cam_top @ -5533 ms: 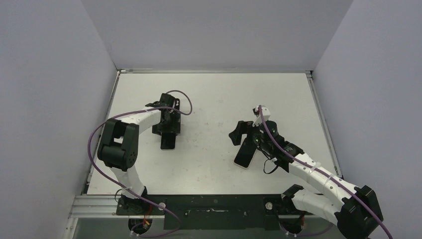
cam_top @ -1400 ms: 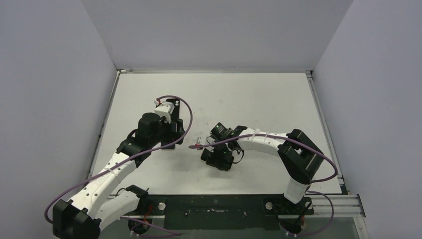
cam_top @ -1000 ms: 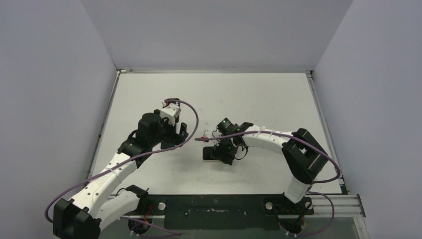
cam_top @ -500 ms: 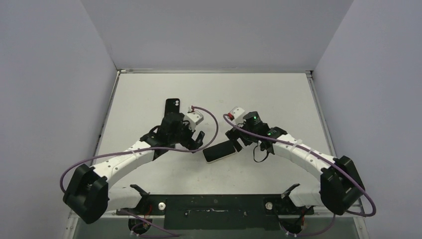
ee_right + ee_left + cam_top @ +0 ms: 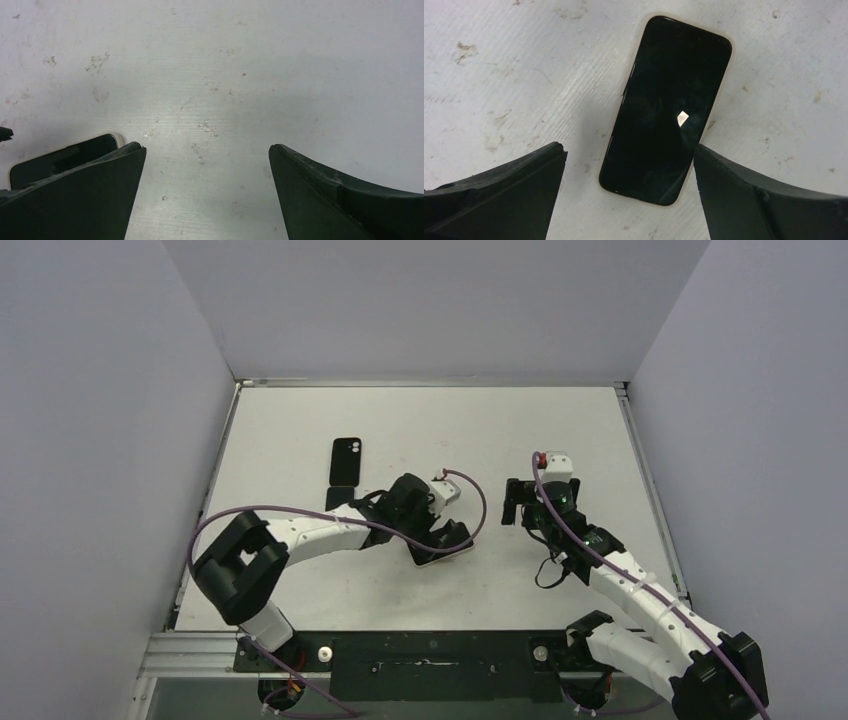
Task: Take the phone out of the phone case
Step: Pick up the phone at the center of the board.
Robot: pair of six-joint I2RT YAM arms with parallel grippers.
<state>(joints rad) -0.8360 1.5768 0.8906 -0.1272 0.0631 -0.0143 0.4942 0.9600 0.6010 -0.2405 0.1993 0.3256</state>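
Observation:
The phone (image 5: 669, 107) lies flat and screen-up on the table, a black face with a pale rim. My left gripper (image 5: 628, 149) hovers open above its near end, with a finger on each side and not touching it. In the top view the left gripper (image 5: 447, 537) covers most of the phone (image 5: 430, 558). The empty black phone case (image 5: 346, 465) lies apart at the back left. My right gripper (image 5: 513, 502) is open and empty to the right of the phone. In the right wrist view, the phone's corner (image 5: 65, 155) shows beside the right gripper (image 5: 207, 147).
The white table (image 5: 560, 420) is scuffed and bounded by grey walls on three sides. The left arm's purple cable (image 5: 470, 502) loops above the phone. The black mounting rail (image 5: 430, 650) runs along the near edge.
My left gripper has swung right from beside the case to over the phone. My right gripper has drawn back to the right, away from the phone. The case now lies uncovered.

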